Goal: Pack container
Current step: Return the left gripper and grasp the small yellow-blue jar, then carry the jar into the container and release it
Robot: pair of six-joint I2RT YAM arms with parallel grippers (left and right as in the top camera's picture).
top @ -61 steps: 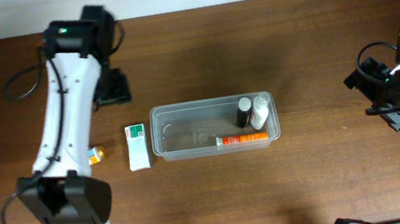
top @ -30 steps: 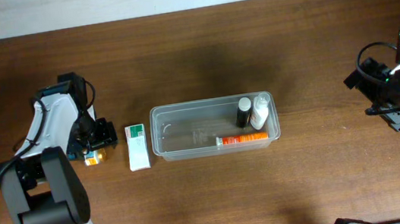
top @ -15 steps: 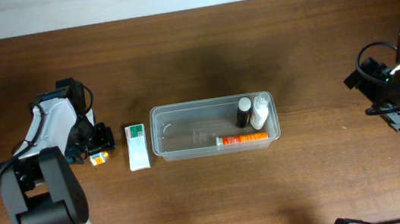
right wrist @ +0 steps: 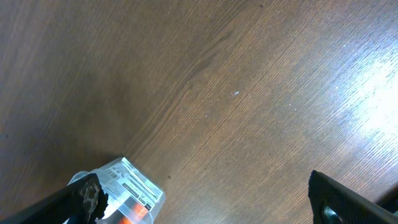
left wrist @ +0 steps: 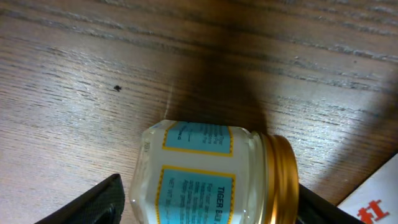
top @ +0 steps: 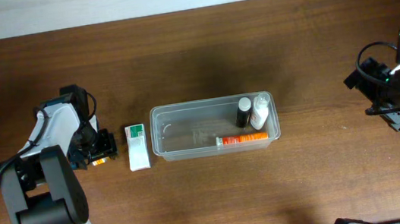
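Near the left edge of the bench, about halfway between front and back, the left gripper (left wrist: pixel 208 200) sits low over a small glass jar (left wrist: pixel 205 177) with a gold lid and a blue and yellow label. The jar lies on its side on the wood. The black fingers (left wrist: pixel 93 202) stand apart, one off the jar's base and one off its lid. A sliver of wood shows on the base side, so they straddle the jar without clamping it.

Just toward the middle from there lies a white and green box (top: pixel 137 146), flat and close to the container's left end. The container (top: pixel 158 132) rests at the centre of the bench, long side parallel to the front edge. At its right end are a grey-capped black bottle (top: pixel 244 112), a white bottle (top: pixel 259 111) and an orange tube (top: pixel 241 138) lying along the front wall.

By the right edge, the right gripper (right wrist: pixel 205 208) hangs above bare wood, well apart from the container, its fingers spread wide and holding nothing.
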